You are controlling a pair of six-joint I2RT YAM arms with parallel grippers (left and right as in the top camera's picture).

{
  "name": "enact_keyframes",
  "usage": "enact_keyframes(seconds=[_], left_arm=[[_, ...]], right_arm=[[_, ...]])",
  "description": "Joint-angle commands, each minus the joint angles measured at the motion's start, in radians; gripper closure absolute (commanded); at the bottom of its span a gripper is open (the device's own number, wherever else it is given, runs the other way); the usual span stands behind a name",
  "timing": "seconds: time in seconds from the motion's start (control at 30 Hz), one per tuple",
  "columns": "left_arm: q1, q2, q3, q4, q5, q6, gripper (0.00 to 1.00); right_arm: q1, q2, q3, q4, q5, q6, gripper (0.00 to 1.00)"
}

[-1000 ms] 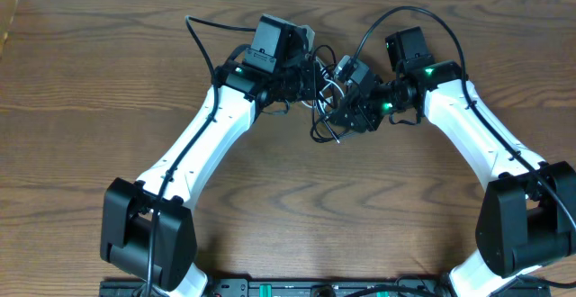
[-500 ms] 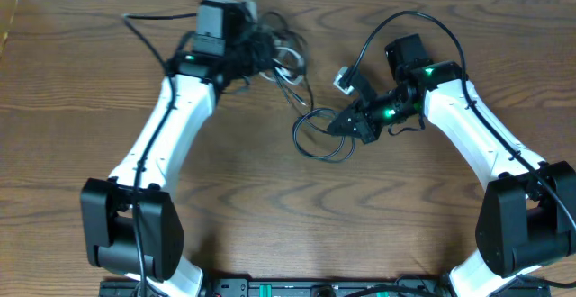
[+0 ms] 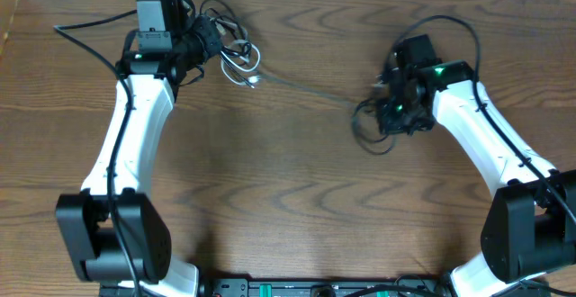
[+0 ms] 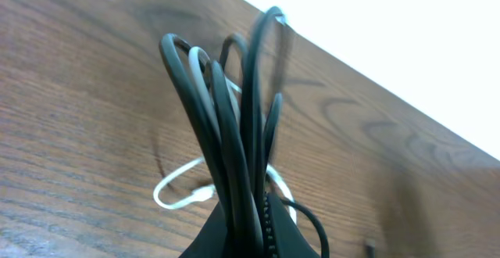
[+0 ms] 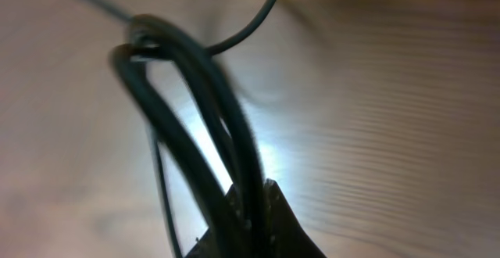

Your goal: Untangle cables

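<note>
Black cable (image 5: 234,133) loops clamped in shut right hand (image 3: 392,112), table (image 3: 297,198) right; white cable (image 4: 205,82) bunched with black strands, clamped in left hand (image 3: 209,40), far left.

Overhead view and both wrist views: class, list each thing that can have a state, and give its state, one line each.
left gripper: shut on loops of black cable and white cable.
right gripper: shut on black cable loops.
black cable: looped, gripped by both grippers.
white cable: looped, bunched with black loops at the left gripper.
strand: stretched nearly straight between the grippers; colour unclear.
</note>
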Motion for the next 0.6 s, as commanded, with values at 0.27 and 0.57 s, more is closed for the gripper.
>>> enact_keyframes(seconds=[0.27, 0.57], left_arm=[[-0.008, -0.182, 0.047, -0.128, -0.021, 0.071, 0.92], [-0.038, -0.244, 0.047, -0.2, 0.016, 0.074, 0.92]], right_arm=[[-0.048, -0.019, -0.001, 0.09, 0.345, 0.287, 0.42], [-0.121, -0.019, -0.001, 0.196, -0.076, -0.039, 0.44]])
